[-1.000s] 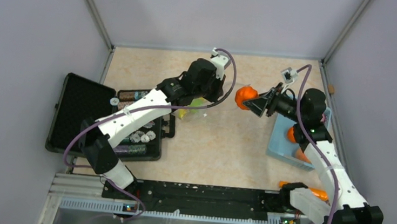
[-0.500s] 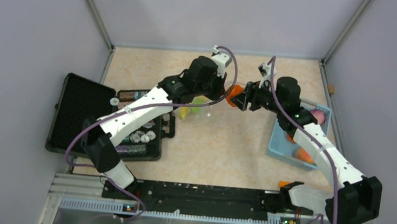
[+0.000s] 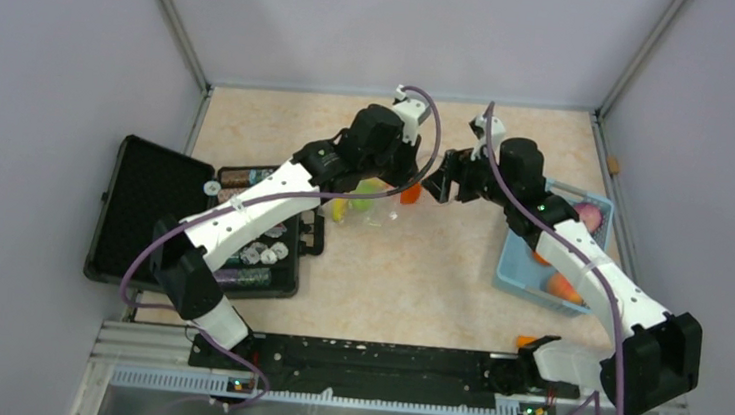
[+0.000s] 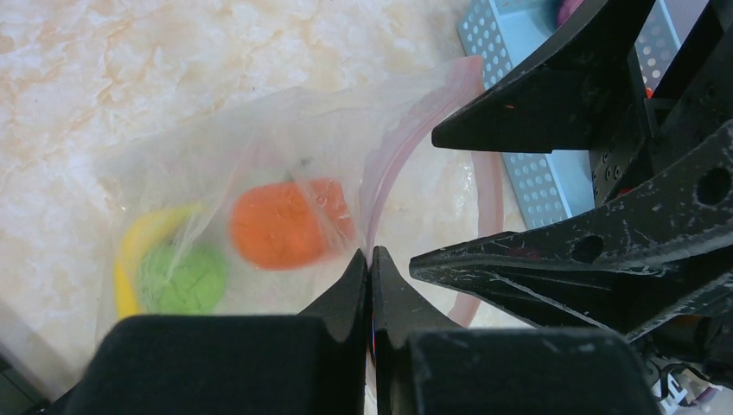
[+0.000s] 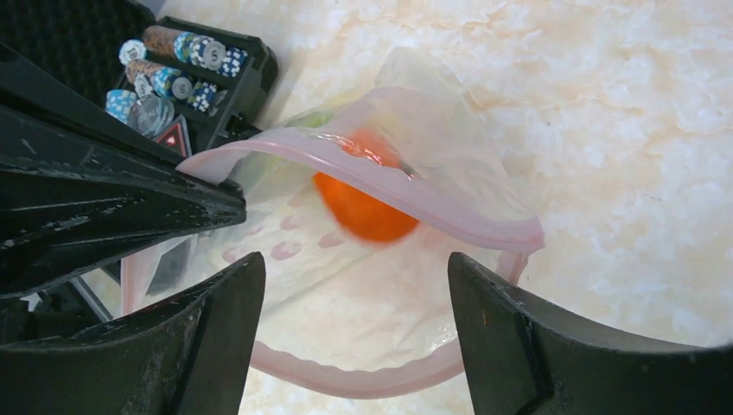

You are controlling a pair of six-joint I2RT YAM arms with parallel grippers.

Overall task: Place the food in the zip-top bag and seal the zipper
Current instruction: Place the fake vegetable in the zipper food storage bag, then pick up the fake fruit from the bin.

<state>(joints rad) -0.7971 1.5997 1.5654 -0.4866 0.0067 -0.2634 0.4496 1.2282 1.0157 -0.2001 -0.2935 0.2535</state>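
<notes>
Right wrist view: orange (image 5: 363, 212) inside the zip-top bag (image 5: 423, 95), just beyond the spread, empty right hand (image 5: 353, 264).

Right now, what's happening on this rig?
The left claw is shut on the zip-top bag at its zipper, holding the mouth open. The right claw hangs open right over that mouth, holding nothing. An orange is inside the bag, alongside a banana and a green apple. More fruit, including a pink peach, waits in the blue basket. The zipper isn't sealed.
</notes>
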